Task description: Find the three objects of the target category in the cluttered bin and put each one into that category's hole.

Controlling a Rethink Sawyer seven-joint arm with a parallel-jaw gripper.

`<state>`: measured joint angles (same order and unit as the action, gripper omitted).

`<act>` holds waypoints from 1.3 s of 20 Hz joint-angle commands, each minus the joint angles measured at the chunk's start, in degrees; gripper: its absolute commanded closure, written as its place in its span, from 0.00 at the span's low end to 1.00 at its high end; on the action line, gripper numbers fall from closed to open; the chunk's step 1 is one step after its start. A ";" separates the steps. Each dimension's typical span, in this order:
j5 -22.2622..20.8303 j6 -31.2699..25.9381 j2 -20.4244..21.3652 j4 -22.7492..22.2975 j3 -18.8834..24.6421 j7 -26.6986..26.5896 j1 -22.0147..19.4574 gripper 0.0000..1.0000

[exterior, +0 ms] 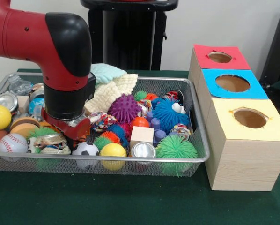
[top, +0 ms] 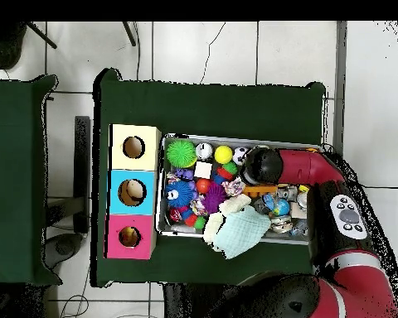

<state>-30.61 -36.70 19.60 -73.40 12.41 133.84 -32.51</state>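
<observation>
Over the bin's (exterior: 196,101) clutter: arm low.
Gripper (exterior: 67,123) buried among toys; whether its claw has closed on a toy or on nothing, cannot tell.

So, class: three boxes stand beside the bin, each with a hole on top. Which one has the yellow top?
The yellow-topped box is the one at the row's end nearest the front camera; the blue-topped box sits in the middle, and the red-topped box farthest back.

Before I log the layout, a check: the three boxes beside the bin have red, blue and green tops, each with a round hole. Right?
Not quite. The third box has a yellow top, not green; the front view shows it beside the blue box and the red box, each with a round hole.
</observation>
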 commanded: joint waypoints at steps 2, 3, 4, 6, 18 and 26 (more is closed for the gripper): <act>-2.33 -5.46 -2.23 0.64 8.04 -20.91 -1.56 1.00; -2.39 -5.34 -2.19 0.48 7.93 -20.70 -1.56 1.00; -2.23 -5.57 -2.18 0.42 8.03 -20.84 -1.63 1.00; -1.94 -5.94 -1.76 -0.05 8.15 -21.45 -1.84 1.00; 1.34 -11.88 7.03 -7.35 8.86 -22.05 -2.65 1.00; 2.15 -12.46 10.46 -11.13 9.57 -18.44 -2.40 1.00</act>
<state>-29.87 -43.67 26.74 -78.23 16.84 128.43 -34.52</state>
